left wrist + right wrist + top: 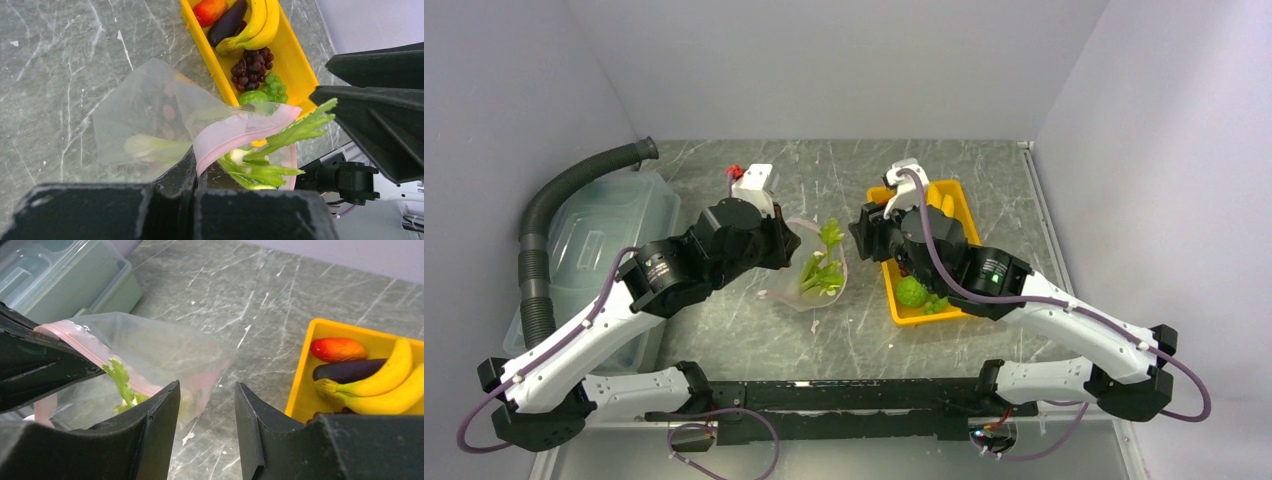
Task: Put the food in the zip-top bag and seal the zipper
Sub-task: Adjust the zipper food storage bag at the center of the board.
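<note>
Zip-top bag (145, 112): thin, clear, crinkled film, just beside the yellow tray (295, 57) on the left arm's side. Mouth lifted off the grey veined table (60, 60), closed end hanging clear above it.

Zipper (240, 131): narrow pale-pink strip, bowed into a curve along the mouth.

Left gripper (192, 175): clenched on that strip, pinching the mouth edge.

Pale green celery (295, 131): long axis through the mouth, smooth whitish stalk inside the film, flat leafy tips out past the zipper and pointing toward the tray.

Right gripper (207, 410): between bag and tray, jaws parted, nothing between them.

In the tray, a rigid rectangular dish:
- curved yellow bananas (257, 22) and glossy purple eggplant (227, 25), lying across it
- red-orange fruit (210, 10) at its far end
- beaded dark grapes (250, 67), green grapes (275, 86) and a round green fruit (252, 97) toward its near end
</note>
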Action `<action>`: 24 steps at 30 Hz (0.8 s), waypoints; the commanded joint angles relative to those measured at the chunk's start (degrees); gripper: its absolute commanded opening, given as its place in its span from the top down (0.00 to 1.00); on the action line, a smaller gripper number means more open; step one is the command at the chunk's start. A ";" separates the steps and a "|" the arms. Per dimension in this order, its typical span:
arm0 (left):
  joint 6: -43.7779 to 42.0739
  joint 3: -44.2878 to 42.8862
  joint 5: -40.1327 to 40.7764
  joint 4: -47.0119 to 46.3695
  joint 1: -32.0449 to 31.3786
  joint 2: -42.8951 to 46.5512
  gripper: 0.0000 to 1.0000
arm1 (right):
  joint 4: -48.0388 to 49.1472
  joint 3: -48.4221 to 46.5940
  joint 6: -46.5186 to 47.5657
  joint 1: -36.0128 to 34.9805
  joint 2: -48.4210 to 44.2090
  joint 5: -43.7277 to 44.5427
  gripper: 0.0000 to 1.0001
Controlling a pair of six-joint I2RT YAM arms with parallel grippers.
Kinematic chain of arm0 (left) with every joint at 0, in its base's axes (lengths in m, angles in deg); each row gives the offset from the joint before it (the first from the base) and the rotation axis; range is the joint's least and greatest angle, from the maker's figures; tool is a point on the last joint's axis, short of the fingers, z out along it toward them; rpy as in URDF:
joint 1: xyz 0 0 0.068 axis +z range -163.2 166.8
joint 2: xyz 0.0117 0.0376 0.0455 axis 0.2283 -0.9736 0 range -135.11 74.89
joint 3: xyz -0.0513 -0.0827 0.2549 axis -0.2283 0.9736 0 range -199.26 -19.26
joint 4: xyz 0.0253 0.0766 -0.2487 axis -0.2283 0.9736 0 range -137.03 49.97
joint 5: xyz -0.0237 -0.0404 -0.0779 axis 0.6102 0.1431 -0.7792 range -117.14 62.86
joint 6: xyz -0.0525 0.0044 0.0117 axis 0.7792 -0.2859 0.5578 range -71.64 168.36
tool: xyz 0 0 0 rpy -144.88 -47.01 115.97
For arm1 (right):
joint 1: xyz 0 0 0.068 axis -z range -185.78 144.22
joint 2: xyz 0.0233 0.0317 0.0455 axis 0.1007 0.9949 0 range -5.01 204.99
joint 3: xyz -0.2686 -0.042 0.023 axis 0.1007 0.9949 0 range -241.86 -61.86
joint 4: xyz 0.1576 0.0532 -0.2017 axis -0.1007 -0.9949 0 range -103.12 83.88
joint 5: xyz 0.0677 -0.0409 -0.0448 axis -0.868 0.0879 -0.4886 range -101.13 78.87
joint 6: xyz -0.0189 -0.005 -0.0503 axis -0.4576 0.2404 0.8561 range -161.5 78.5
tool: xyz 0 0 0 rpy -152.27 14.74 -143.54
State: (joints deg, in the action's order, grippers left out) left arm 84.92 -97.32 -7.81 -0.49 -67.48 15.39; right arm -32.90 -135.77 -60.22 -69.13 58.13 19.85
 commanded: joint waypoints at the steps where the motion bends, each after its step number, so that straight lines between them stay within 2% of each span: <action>1: -1.21 -0.59 -0.21 -3.15 0.14 0.80 1.00 | -1.64 -3.66 -2.29 1.49 1.94 -5.56 0.52; 9: -1.63 -0.70 -0.53 -2.94 0.13 0.62 1.00 | -0.80 -3.32 -4.02 3.93 2.81 -12.18 0.49; 24: -1.94 -0.76 -0.13 -2.60 0.14 1.10 1.00 | -0.74 -1.87 -2.10 3.94 0.07 -16.20 0.49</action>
State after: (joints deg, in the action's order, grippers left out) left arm 83.89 -97.32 -7.86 -0.47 -67.48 15.41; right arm -34.15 -136.93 -63.37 -65.31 59.85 5.71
